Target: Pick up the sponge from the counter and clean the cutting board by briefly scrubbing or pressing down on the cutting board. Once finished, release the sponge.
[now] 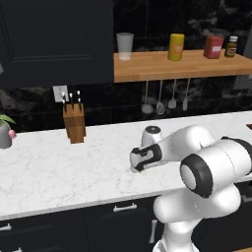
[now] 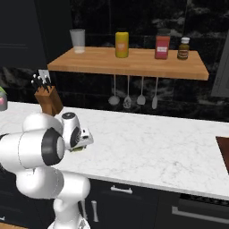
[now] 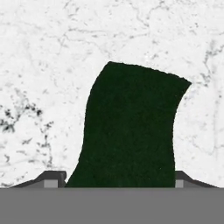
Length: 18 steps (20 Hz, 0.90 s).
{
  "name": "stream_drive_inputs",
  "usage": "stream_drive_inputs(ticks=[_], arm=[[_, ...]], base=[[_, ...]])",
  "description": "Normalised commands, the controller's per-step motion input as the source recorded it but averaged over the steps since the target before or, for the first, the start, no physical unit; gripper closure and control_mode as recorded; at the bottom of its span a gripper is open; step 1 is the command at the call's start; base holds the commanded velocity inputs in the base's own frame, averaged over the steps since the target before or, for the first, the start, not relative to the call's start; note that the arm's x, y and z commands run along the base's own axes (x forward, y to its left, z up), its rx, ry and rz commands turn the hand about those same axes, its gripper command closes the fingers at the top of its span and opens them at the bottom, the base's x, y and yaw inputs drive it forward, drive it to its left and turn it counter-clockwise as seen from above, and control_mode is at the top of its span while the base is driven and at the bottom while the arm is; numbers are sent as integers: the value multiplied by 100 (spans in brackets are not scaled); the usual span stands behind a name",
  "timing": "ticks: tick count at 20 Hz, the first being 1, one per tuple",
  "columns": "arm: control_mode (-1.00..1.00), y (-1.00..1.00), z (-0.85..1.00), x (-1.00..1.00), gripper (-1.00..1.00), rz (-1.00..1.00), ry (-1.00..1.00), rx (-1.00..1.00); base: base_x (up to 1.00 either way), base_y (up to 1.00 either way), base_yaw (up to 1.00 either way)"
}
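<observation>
Pointing the gripper (image 1: 134,168) straight down onto the counter (image 1: 59,172), just in front of the arm and near the front edge, with the jaws straddling the sponge (image 3: 131,127). Looking through the hand view, seeing the dark green top of the sponge lying flat on the white marble and running between the two fingertips (image 3: 52,178), each one sitting right at a side of the block. Not managing to tell whether the jaws are already pinching it or merely bracketing it. Catching a sliver of the yellow-green underside under the hand in the right base view, at counter level.

Sweeping the left base view from the left: passing a potted plant (image 1: 5,133) at the far edge, then the knife block (image 1: 74,123) standing upright by the dark back wall, well apart from the gripper. Moving on to the wooden shelf (image 1: 147,66) above, carrying a grey cup (image 1: 125,46), a yellow canister (image 1: 176,47), a red box (image 1: 213,47) and a brown jar (image 1: 231,46) in that order, with utensils (image 1: 165,98) hanging beneath. Ending at the far right with the cutting board (image 2: 223,152), lying flat on the counter and cut off by the frame edge, well apart from the sponge and the gripper
</observation>
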Motion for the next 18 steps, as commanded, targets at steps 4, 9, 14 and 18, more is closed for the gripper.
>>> stream_drive_inputs(ticks=[4,9,14,18], arm=[[-100,-56,27,-92,100,-9,-28,5],[-100,-41,70,-61,100,-11,-22,11],[-100,-6,63,-24,100,-7,-10,7],[-100,-3,26,-46,100,-3,0,6]], base=[[0,0,0],[0,0,0],[0,0,0],[0,0,0]])
